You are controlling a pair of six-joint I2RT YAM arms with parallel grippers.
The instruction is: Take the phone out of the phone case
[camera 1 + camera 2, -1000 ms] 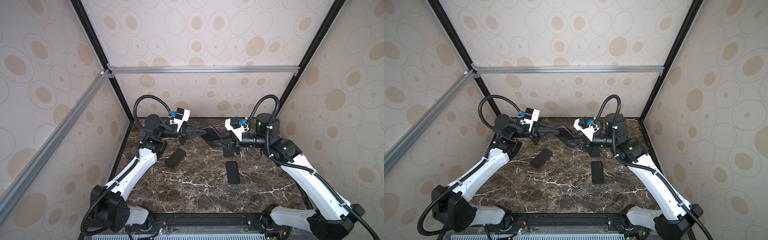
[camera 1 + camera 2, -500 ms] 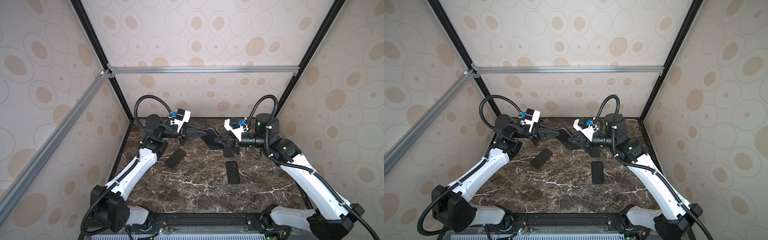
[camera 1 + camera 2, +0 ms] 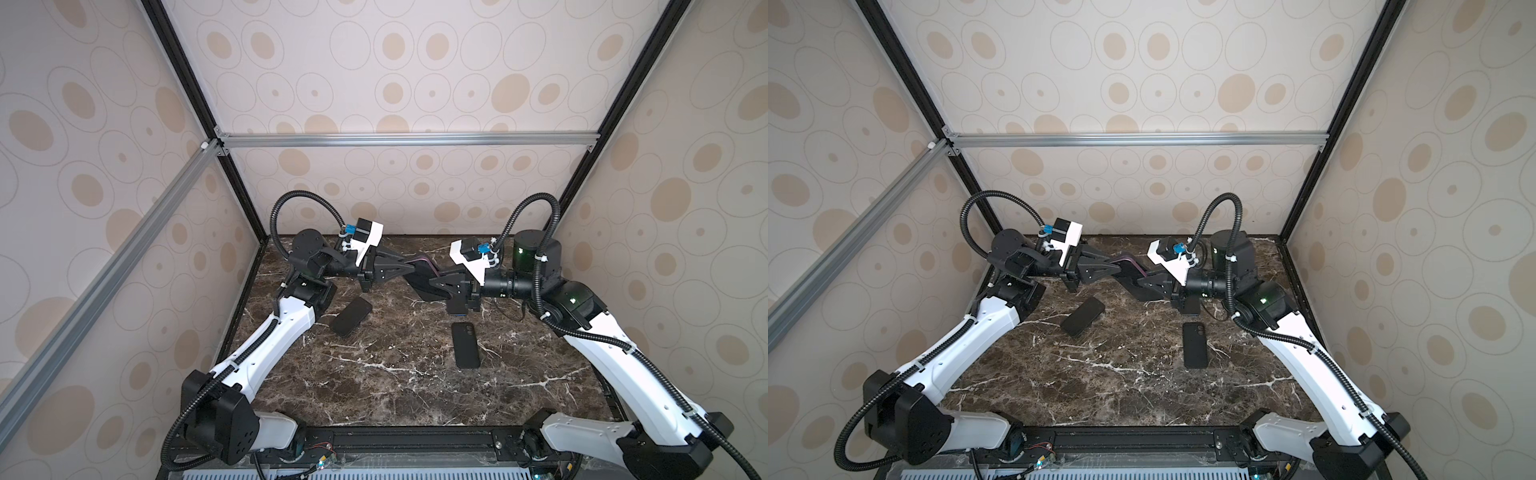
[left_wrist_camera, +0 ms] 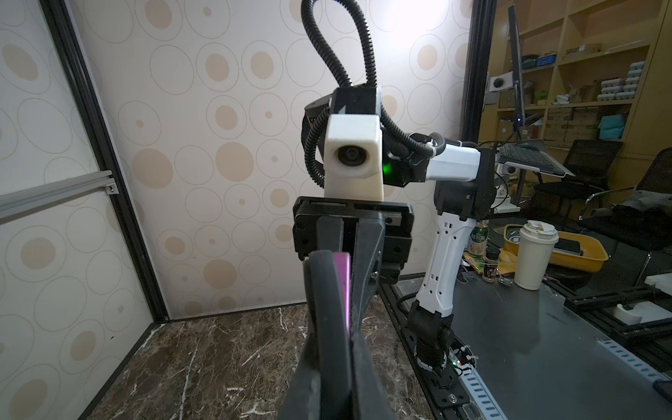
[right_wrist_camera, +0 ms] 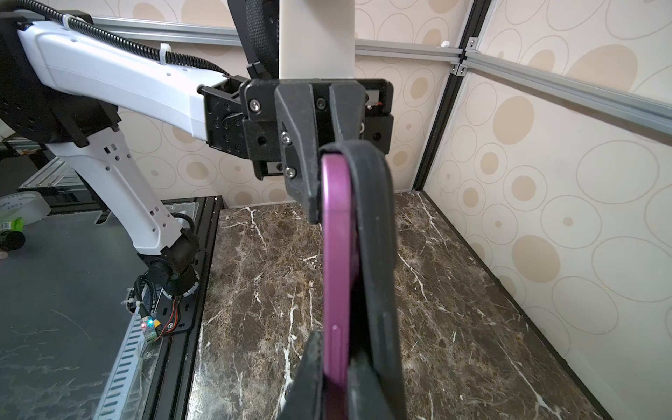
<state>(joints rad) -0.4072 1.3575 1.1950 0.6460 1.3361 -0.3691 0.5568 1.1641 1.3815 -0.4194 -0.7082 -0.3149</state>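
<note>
A phone (image 5: 336, 236) with a purple edge sits in a black phone case (image 5: 374, 218), held edge-on in the air over the back of the table. My left gripper (image 3: 409, 268) is shut on one end, pinching the case (image 4: 323, 291) with the phone's (image 4: 343, 280) purple edge against it. From the opposite side my right gripper (image 3: 432, 282) is shut on the phone's other end. There one finger sits between the phone and the case, whose rim bows away from the phone. Both top views show the pair (image 3: 1129, 262) bridging the two grippers.
Three dark phone-shaped slabs lie flat on the marble table (image 3: 395, 386): one (image 3: 351, 316) at the left under my left arm, one (image 3: 465, 345) right of centre, and one behind that, partly hidden under my right gripper. Patterned walls close the back and sides. A black rail (image 3: 407, 440) runs along the front edge.
My right gripper's jaws have closed onto the phone's end. The left gripper has kept its grip, and the held phone and case have hardly shifted.
</note>
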